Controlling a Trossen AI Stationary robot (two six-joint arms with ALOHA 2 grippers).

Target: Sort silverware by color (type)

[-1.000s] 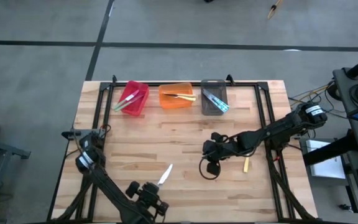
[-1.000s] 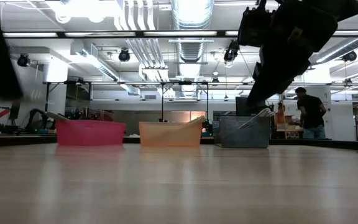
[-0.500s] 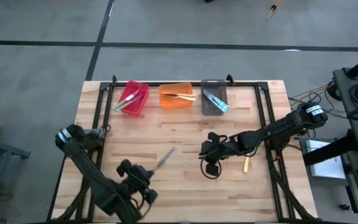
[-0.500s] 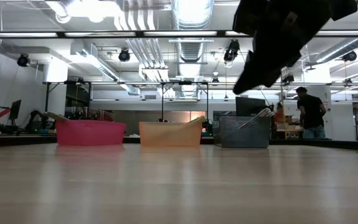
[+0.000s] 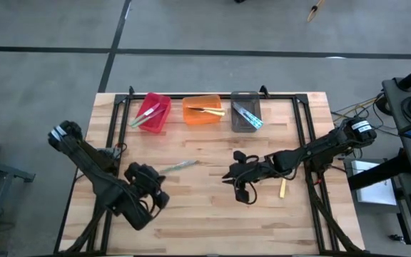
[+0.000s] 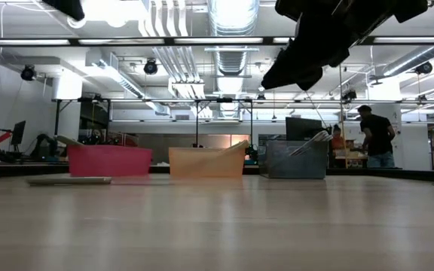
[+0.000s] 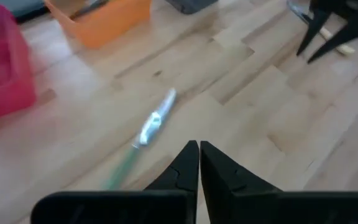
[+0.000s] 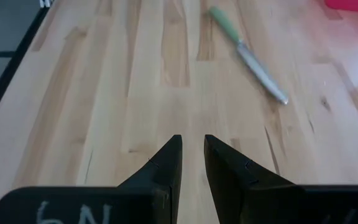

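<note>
Silverware is seen from the high view mostly sorted already: pieces lie in the red bin (image 5: 152, 112), the orange bin (image 5: 203, 111) and the grey bin (image 5: 245, 111) along the upper edge of the wooden surface (image 5: 205, 214). A green-handled knife (image 5: 177, 166) lies loose left of centre, where a second ago it was held lower in the frame by the left end effector (image 5: 155, 187). That end effector now sits just lower left of the knife, with its jaws shut on nothing. A pale yellow utensil (image 5: 282, 188) rests right of centre, near the right end effector (image 5: 228, 175), which is slightly parted and empty.

In the low view, the green-handled knife (image 6: 69, 180) is seen lying flat at the left, in front of the red bin (image 6: 109, 160); it was not visible there half a second ago.

In the left wrist view, the closed fingers (image 7: 188, 165) point past the knife (image 7: 148, 130), which is blurred and apart from them.

In the right wrist view, a narrow gap is shown between the fingers (image 8: 166, 162), with the knife (image 8: 247, 55) well ahead on the boards.

The knife is judged to have been dropped or flung short of its bin, so a fresh grasp is probably needed before it can go into the red bin.
</note>
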